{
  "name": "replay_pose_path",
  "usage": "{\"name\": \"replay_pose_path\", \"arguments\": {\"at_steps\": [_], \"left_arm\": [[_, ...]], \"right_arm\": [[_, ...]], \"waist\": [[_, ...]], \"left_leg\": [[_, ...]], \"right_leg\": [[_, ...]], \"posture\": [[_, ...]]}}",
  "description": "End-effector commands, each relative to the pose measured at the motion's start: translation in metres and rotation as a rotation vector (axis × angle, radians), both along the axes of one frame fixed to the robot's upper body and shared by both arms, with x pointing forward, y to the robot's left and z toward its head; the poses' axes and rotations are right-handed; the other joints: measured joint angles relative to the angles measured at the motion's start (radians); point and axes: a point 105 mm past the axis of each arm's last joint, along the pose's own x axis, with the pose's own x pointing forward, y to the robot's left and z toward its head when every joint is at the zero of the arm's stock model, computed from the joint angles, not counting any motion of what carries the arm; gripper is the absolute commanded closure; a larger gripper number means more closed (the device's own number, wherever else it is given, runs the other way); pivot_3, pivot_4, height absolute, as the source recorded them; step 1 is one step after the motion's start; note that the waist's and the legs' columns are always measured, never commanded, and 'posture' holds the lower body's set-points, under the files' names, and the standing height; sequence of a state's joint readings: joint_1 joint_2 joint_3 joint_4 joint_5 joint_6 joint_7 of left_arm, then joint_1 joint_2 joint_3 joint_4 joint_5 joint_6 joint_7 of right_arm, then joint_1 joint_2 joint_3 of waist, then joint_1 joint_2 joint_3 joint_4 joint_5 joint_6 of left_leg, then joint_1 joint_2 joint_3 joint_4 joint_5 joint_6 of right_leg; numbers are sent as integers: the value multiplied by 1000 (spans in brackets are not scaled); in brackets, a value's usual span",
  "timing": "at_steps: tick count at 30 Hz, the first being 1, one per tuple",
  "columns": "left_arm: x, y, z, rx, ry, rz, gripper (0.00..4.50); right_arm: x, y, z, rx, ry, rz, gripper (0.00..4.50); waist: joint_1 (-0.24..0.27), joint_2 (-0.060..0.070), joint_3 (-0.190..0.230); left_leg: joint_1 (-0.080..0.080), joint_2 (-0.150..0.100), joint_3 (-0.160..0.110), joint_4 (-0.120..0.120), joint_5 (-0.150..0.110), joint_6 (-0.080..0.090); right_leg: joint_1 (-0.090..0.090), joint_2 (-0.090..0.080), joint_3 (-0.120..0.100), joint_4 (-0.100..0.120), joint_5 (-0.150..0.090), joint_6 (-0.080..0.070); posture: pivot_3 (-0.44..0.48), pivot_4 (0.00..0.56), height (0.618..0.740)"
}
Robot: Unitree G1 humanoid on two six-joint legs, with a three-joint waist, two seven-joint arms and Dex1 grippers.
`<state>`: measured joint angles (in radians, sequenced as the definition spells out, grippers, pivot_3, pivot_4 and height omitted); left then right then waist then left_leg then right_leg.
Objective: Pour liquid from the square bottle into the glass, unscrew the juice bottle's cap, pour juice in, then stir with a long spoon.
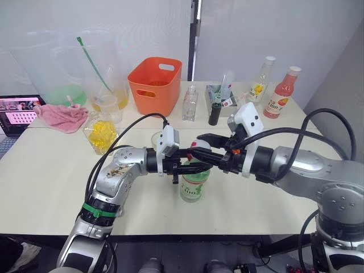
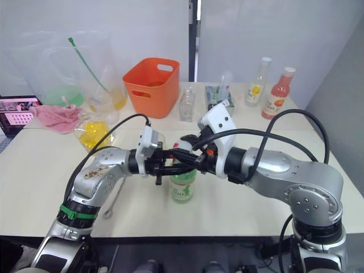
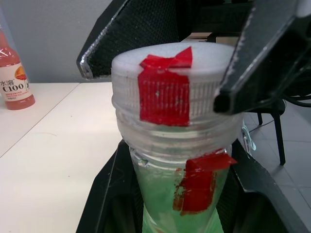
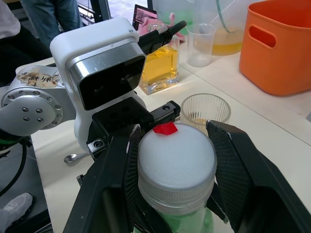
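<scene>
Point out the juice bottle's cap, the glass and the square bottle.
juice bottle's cap [image 4: 176,158]: right wrist view, flat white top.
glass [image 4: 205,110]: right wrist view, ribbed side wall.
square bottle [image 4: 159,68]: right wrist view, yellow front face.

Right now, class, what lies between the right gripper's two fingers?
The juice bottle's cap sits between the right gripper fingers, white with red tape; the right wrist view shows it.

"C100", beneath small characters, is read on the white label of the pink-red plastic bottle [image 3: 14,73], seen beyond the left gripper [image 3: 167,160]. "C1000" is partly legible on the tall pale-green translucent bottle [image 1: 194,185] held between the left gripper's fingers.
</scene>
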<state>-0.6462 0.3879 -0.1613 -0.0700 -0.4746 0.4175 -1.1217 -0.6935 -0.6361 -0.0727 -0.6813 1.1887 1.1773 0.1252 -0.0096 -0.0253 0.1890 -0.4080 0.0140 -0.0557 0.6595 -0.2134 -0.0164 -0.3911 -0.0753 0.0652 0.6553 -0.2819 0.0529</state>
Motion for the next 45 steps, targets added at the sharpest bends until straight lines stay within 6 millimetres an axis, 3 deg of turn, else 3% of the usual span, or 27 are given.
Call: {"name": "replay_pose_path", "arguments": {"at_steps": [1, 6, 14, 20, 27, 32, 39, 43, 45], "left_arm": [[-5, -6, 1, 1, -8, -6, 3109], [-5, -3, 1, 4, -18, 29, 3109], [-5, 10, 5, 8, -52, 104, 3109], [-8, 12, 6, 13, -61, 139, 3109], [-11, 11, 6, 1, -62, 163, 3109], [-13, 11, 4, -2, -52, 166, 3109], [-12, 11, 1, -2, -40, 158, 3109], [-12, 10, 1, -2, -39, 146, 3109], [-11, 9, 2, -4, -38, 141, 3109]], "right_arm": [[-2, 0, 10, -10, -47, 40, 2839], [-5, 2, 8, -81, -63, 172, 2839], [-2, 18, 1, -201, -128, 647, 2839], [7, 19, -4, -306, -196, 905, 2839], [23, 22, -3, -329, -191, 968, 2839], [19, 18, 17, -280, -212, 979, 2839], [0, -11, 49, -230, -176, 963, 2839], [11, -36, 60, -193, -151, 833, 2839], [27, -49, 63, -161, -157, 692, 2839]], "waist": [[0, 0, 0], [-1, 0, 0], [-10, 0, 0], [-14, 0, 0], [-12, 0, 0], [-11, 0, 0], [-6, 0, 1], [-6, 0, 1], [-6, 0, 1]], "left_leg": [[0, 0, 0, 0, 0, 0], [0, 0, 0, 0, 0, 0], [1, 1, 1, 0, 0, 0], [1, 1, 1, 0, 0, 0], [2, 1, 0, 0, 0, 0], [3, 1, 0, -1, 0, 0], [0, 1, 0, -1, 0, 0], [0, 1, 0, -1, -1, 0], [0, 1, 1, -1, -1, 0]], "right_leg": [[0, 0, 0, 0, 0, 0], [0, 0, 0, 0, 0, 0], [0, 1, 0, 0, 0, 0], [0, 1, 0, 0, 0, 0], [0, 1, 0, 1, 0, 0], [0, 1, 0, 1, 0, 0], [-3, 0, 0, 1, 0, 0], [-3, 0, 0, 1, 0, 0], [-3, 0, 0, 1, 0, 0]], "posture": [[0, 150, 740], [0, 150, 740], [0, 150, 740], [0, 150, 740], [0, 150, 740], [0, 150, 740], [0, 150, 740], [0, 150, 740], [0, 150, 740]]}}
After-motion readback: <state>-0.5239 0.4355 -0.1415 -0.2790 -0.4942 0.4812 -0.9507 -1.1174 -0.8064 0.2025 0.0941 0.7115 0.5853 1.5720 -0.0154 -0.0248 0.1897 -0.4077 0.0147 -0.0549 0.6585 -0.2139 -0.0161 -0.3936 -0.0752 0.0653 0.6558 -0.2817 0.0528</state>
